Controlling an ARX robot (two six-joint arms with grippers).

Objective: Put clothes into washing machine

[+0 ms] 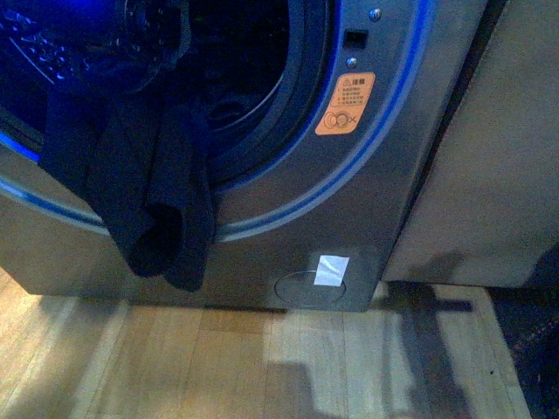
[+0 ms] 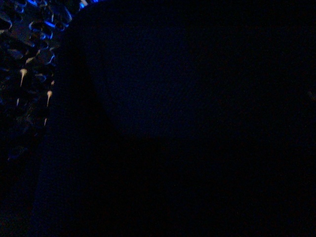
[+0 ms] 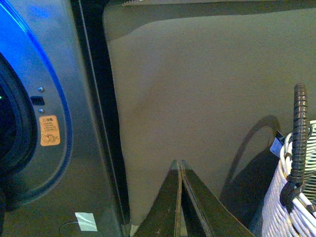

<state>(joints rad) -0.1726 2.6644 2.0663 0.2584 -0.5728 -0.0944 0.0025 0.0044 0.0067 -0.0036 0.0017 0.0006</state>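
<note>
The grey washing machine (image 1: 367, 201) fills the front view, its porthole open and lit blue. The dark navy clothes (image 1: 157, 201) hang limp over the lower lip of the porthole, half inside the drum and half down the front panel. A dark shape in the drum's mouth at the upper left looks like my left arm (image 1: 144, 30); its gripper is lost in the dark. The left wrist view is dark. My right gripper (image 3: 178, 164) is shut and empty, off to the machine's right, pointing at the beige panel (image 3: 207, 98). The washing machine also shows in the right wrist view (image 3: 49, 74).
An orange warning sticker (image 1: 345, 103) sits right of the porthole. The beige panel (image 1: 489, 157) stands right of the machine. A white wicker basket (image 3: 291, 207) with a dark handle is beside my right gripper. The wooden floor (image 1: 262, 367) lies in front.
</note>
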